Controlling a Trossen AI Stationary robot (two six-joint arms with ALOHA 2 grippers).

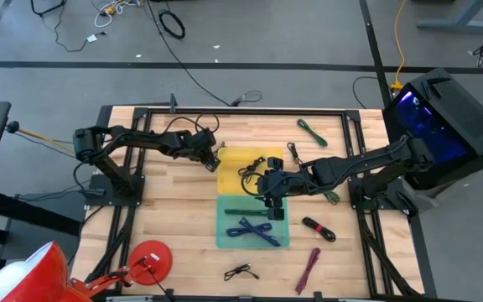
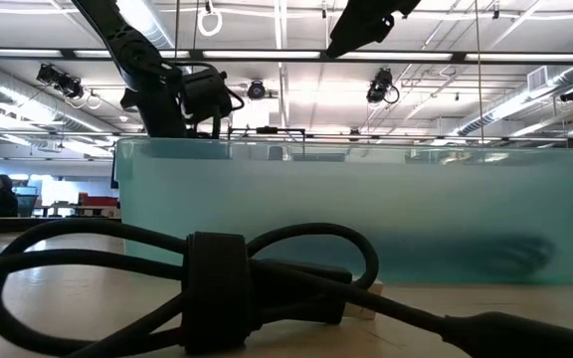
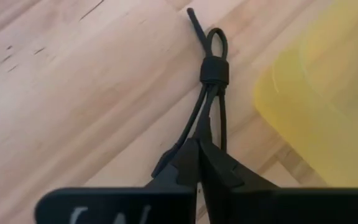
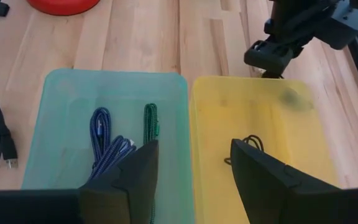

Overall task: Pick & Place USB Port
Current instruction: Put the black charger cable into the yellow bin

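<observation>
A red dome-shaped object (image 1: 150, 256) sits at the table's near left edge, with a loose black cable (image 1: 240, 272) to its right. The left gripper (image 3: 199, 163) has its fingers pressed together on a bundled black USB cable (image 3: 212, 81), which lies on bare wood just beside the yellow bin (image 1: 240, 172). The teal bin (image 1: 227, 236) holds a blue braided cable (image 4: 106, 148) and a green cable (image 4: 150, 120). The right gripper (image 4: 194, 169) hovers over both bins, fingers spread apart. Rightward lie a red-banded black cable (image 1: 318, 227), a maroon cable (image 1: 309, 269) and another green cable (image 1: 312, 132). No writing is legible.
</observation>
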